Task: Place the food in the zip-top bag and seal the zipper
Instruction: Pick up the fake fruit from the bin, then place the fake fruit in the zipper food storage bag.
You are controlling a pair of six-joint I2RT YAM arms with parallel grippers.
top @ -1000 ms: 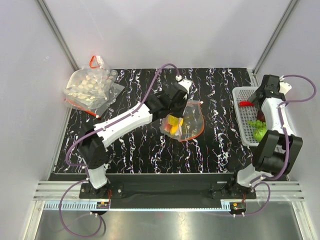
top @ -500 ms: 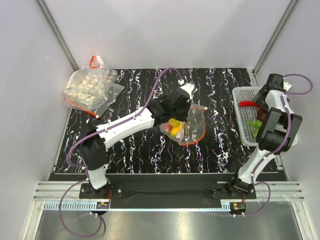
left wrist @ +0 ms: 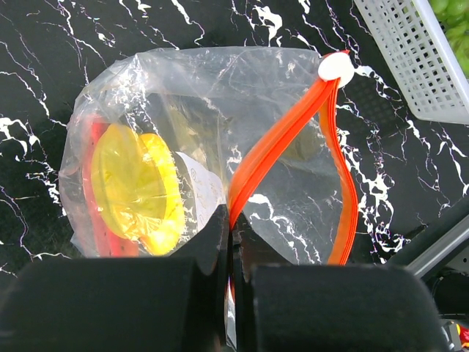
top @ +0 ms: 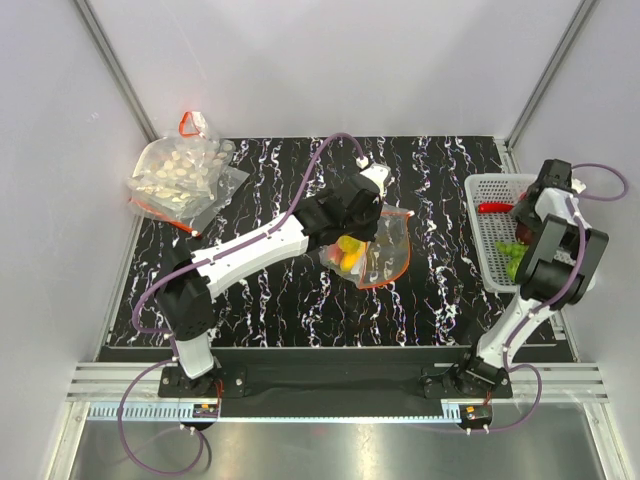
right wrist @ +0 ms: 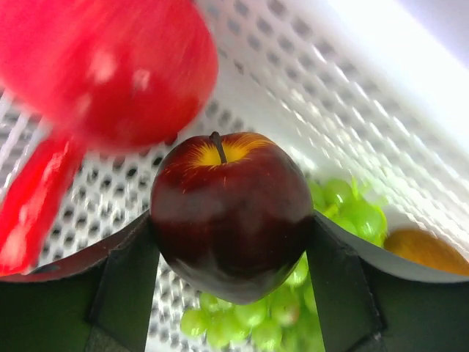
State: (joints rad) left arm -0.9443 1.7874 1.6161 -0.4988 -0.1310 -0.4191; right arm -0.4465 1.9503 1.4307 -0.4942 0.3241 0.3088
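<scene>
the small clear crinkly zip-top bag (left wrist: 183,95) lies near the middle of the black, white-veined marble desk (top: 260,300), and it already holds a yellow round food piece (left wrist: 135,191) with something red beside it. its mouth is not sealed: the two runs of the thin red-orange zipper (left wrist: 278,139) bow apart, meeting only at the white slider tab (left wrist: 335,68). the left end effector (left wrist: 231,220) is pinched narrow on one run of that zipper, and it seems to be holding the mouth up and open. off to the right, the right end effector (right wrist: 231,220) is down inside the white perforated plastic basket (right wrist: 366,95), its fingers (right wrist: 132,264) set fairly wide and lying against both sides of a dark red apple (right wrist: 227,205); the apple has not left the basket. green grapes (right wrist: 242,315), a blurred red round item (right wrist: 110,66) and a brownish piece (right wrist: 425,249) also lie in there. so i judge the task partly done: some food is bagged, the apple is yet to go in, and the sealing is all to come. at the desk's far left corner lies a larger clear bag of whitish pieces (top: 180,175), well apart from the work. plain white walls (top: 350,60) with grey metal posts (top: 110,60) close in the desk.
</scene>
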